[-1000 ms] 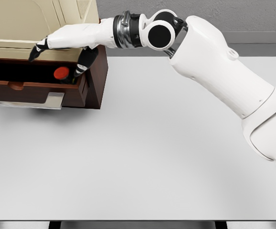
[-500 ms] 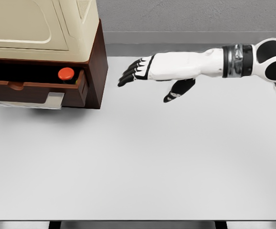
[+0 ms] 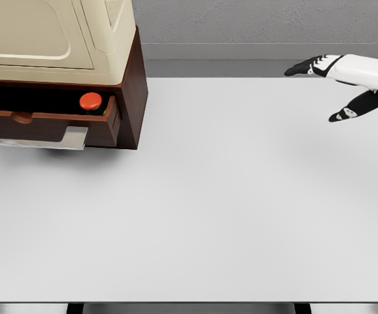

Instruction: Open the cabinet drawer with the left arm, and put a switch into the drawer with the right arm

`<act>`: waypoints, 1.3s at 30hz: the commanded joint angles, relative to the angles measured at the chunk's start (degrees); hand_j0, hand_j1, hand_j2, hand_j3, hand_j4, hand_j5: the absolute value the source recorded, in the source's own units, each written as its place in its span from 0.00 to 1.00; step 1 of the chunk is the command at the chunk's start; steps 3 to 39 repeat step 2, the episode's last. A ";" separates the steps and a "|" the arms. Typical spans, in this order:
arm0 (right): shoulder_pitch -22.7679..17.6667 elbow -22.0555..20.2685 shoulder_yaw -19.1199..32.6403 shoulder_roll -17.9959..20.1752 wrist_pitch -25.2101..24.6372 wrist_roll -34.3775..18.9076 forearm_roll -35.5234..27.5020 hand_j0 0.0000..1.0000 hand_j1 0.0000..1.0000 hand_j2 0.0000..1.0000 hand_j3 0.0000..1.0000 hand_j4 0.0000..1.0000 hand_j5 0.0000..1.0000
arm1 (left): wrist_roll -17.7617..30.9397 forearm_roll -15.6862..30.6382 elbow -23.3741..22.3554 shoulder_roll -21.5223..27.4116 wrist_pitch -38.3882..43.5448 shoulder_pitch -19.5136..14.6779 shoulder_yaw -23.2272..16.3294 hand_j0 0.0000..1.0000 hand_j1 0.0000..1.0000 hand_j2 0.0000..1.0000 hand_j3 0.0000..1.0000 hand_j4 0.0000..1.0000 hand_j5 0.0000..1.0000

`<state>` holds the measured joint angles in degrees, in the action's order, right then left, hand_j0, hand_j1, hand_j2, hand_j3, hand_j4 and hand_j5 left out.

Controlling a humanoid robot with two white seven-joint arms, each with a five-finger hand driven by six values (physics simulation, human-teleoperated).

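A cabinet (image 3: 104, 39) with a cream top and dark brown body stands at the table's far left. Its drawer (image 3: 45, 127) is pulled out, with a grey handle plate along its front. A switch with a red round button (image 3: 91, 101) lies inside the drawer near its right wall. My right hand (image 3: 329, 88) hovers over the table's far right, fingers spread and holding nothing, well away from the cabinet. The left arm does not show.
The white table (image 3: 208, 209) spreads across most of the view. A grey wall runs behind it. The cabinet and open drawer overhang the table's left part.
My right hand has left the drawer and swept right across the table to the far right edge. The switch stays in the drawer.
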<state>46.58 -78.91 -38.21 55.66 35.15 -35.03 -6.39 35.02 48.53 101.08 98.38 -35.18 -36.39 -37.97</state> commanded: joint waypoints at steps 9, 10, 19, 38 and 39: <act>-0.09 0.16 -0.20 -0.73 -0.15 0.03 -0.12 1.00 1.00 1.00 1.00 1.00 1.00 | -0.02 0.51 0.00 -0.11 0.18 -0.09 0.01 1.00 1.00 1.00 1.00 1.00 1.00; -0.09 0.16 -0.20 -0.73 -0.15 0.03 -0.12 1.00 1.00 1.00 1.00 1.00 1.00 | -0.02 0.51 0.00 -0.11 0.18 -0.09 0.01 1.00 1.00 1.00 1.00 1.00 1.00; -0.09 0.16 -0.20 -0.73 -0.15 0.03 -0.12 1.00 1.00 1.00 1.00 1.00 1.00 | -0.02 0.51 0.00 -0.11 0.18 -0.09 0.01 1.00 1.00 1.00 1.00 1.00 1.00; -0.09 0.16 -0.20 -0.73 -0.15 0.03 -0.12 1.00 1.00 1.00 1.00 1.00 1.00 | -0.02 0.51 0.00 -0.11 0.18 -0.09 0.01 1.00 1.00 1.00 1.00 1.00 1.00; -0.09 0.16 -0.20 -0.73 -0.15 0.03 -0.12 1.00 1.00 1.00 1.00 1.00 1.00 | -0.02 0.51 0.00 -0.11 0.18 -0.09 0.01 1.00 1.00 1.00 1.00 1.00 1.00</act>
